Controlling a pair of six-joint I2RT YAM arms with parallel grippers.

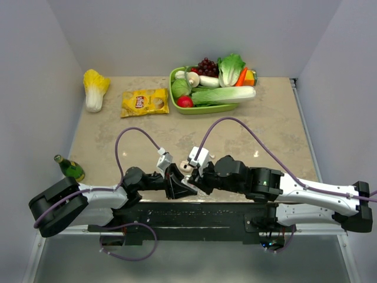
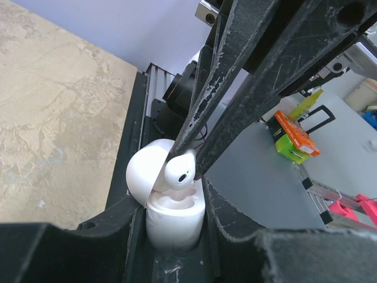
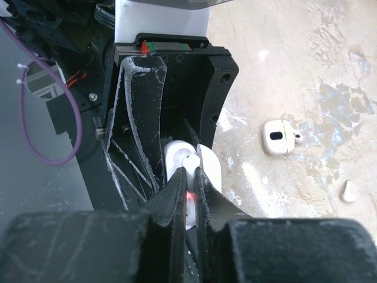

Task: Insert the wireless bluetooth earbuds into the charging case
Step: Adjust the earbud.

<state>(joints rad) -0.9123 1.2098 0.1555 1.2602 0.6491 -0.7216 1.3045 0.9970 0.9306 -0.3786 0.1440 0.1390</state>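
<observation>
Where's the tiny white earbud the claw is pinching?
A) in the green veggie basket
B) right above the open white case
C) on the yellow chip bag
B: the right claw pinches the earbud just over the open charging case, which the left claw holds.

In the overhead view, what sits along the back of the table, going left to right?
Yellow-and-white leafy napa cabbage → yellow crinkly chip bag → green plastic tray piled with vegetables and fruit.
</observation>
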